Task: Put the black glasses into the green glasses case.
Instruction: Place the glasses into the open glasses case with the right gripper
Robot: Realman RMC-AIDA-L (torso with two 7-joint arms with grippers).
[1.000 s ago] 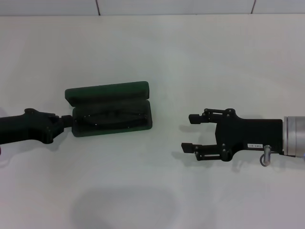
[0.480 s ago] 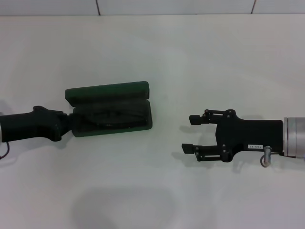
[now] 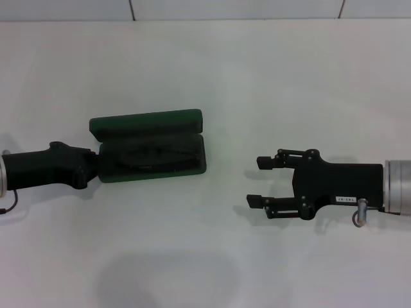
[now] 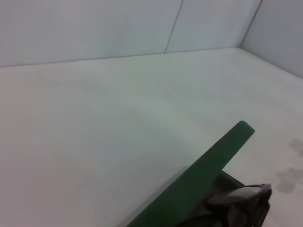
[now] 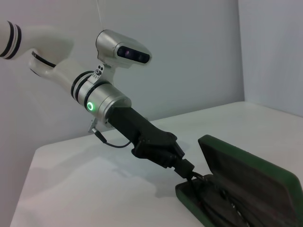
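- Left of bench centre: green glasses case (image 3: 151, 147) lies open, lid folded back toward the far edge.
- black glasses (image 3: 154, 156) already sit inside the tray on the lining; frame hard to make out against the dark felt, but temples and lenses show in the right wrist view (image 5: 222, 196).
- Judgement: placing looks essentially done. What's left is pulling the arm clear; lid is open, closing it isn't asked for.
- left gripper (image 3: 97, 165) is at the case's left end, tip at or just over the tray wall. Its fingers are shut; can't tell whether it touches the glasses.
- right gripper (image 3: 260, 181) hovers over the right side of the bench, well apart from the case, fingers spread, holding nothing. Reads as idle.
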